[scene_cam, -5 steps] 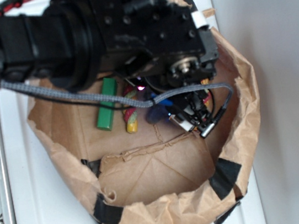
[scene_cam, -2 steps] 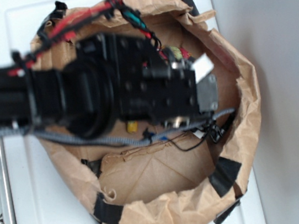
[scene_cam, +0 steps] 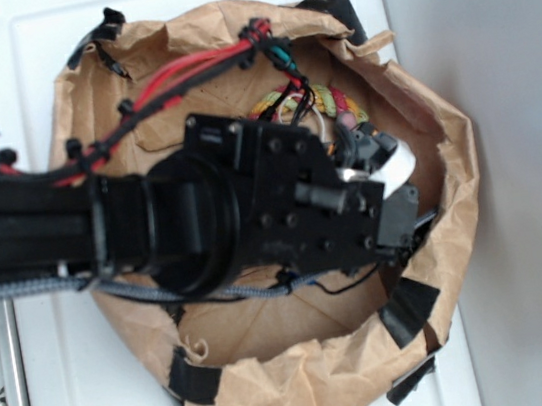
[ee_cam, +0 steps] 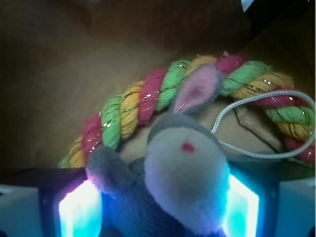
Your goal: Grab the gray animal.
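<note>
Since the wrist cam sits right behind the fingers, the nearest thing in it is the gray animal [ee_cam: 168,182], a plush donkey that fills the lower middle of the frame. Its cream muzzle w/ one pink nostril faces the lens, a stubby gray arm sticks out to the left, and one pink-lined ear stands up above the head. On both sides of its body glow the two fingers [ee_cam: 81,217], lit blue-white, and the plush looks wedged betw. them, touching both. So the gripper [ee_cam: 158,217] seems pressed onto the donkey's body; how firm the pinch is cannot be judged from here. Holding it low on the body, not by an ear, is probably why the toy sits upright and does not dangle.

Just behind the head curves the rope arch [ee_cam: 148,98], twisted red, yellow and green, passing behind the ear. A thin gray cord loop [ee_cam: 256,128] lies at the right, near the rope. Farther back is only the brown wall of the paper bag [ee_cam: 59,59].

From the exterior cam, the arm [scene_cam: 203,223] reaches in from the left and covers most of the bag's inside. The donkey itself is mostly hidden under the wrist there; its pink ear and the cord loop show beside the rope above the gripper. The bag's rim is rolled down and fixed w/ black tape [scene_cam: 407,310], probably to keep it open for the arm. It rests on a white tray [scene_cam: 56,395].
</note>
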You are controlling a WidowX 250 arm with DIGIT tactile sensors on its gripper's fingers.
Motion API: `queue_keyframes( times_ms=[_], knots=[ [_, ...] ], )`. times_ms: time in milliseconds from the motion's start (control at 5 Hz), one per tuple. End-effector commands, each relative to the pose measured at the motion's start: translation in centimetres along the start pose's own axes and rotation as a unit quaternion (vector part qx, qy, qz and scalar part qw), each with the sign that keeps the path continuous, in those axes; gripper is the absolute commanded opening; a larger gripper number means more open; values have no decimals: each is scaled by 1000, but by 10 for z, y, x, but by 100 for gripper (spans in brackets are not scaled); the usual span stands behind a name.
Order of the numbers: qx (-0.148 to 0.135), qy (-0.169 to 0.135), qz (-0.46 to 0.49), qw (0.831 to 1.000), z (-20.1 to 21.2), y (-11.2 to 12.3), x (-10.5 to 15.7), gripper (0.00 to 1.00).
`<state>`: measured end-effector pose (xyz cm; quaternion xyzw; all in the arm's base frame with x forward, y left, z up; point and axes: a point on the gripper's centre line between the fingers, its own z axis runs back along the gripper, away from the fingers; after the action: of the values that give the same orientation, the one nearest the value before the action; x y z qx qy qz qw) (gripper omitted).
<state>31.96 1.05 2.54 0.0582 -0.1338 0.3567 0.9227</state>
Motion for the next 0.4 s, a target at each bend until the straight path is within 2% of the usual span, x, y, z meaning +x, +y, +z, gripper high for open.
queue_keyframes(
  times_ms=[0,200],
  knots=[
    [-7,15,3,1000,2,6,-2,0],
    [-15,23,7,1000,13,11,2,0]
  ],
)
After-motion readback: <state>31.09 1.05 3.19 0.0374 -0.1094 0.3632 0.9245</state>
